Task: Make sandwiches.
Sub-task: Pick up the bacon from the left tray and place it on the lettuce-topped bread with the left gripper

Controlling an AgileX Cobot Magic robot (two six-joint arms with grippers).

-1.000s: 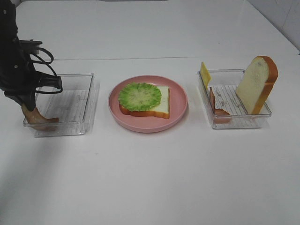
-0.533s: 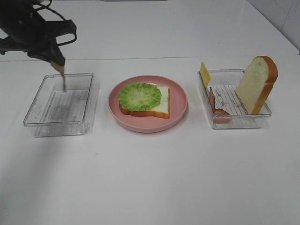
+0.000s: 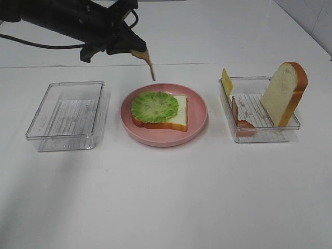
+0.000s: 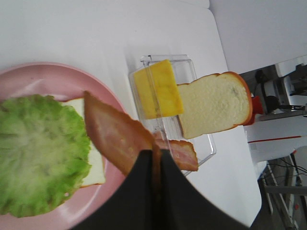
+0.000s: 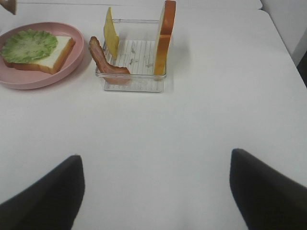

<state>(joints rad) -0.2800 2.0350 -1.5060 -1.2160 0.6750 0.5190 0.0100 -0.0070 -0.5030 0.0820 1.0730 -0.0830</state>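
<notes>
My left gripper (image 3: pixel 139 52) is pinched tight on one end of a bacon strip (image 3: pixel 151 66), which dangles in the air just above the far rim of the pink plate (image 3: pixel 199 111). My right gripper (image 5: pixel 153 160) hangs with its fingers spread wide over the near part of the white table (image 3: pixel 166 197), gripping nothing. Two clear trays flank the plate — the left tray (image 3: pixel 32 129) toward the table's left edge, the right tray (image 3: pixel 262 136) toward its right edge. On the plate lies a bread slice (image 3: pixel 179 120) with a lettuce leaf (image 3: pixel 154 106) on top. In the right tray a second bread slice (image 3: pixel 282 93) stands on edge at the right end, a cheese slice (image 3: pixel 226 81) leans in the far left corner, and another bacon strip (image 3: pixel 237 116) slumps against the left wall.
</notes>
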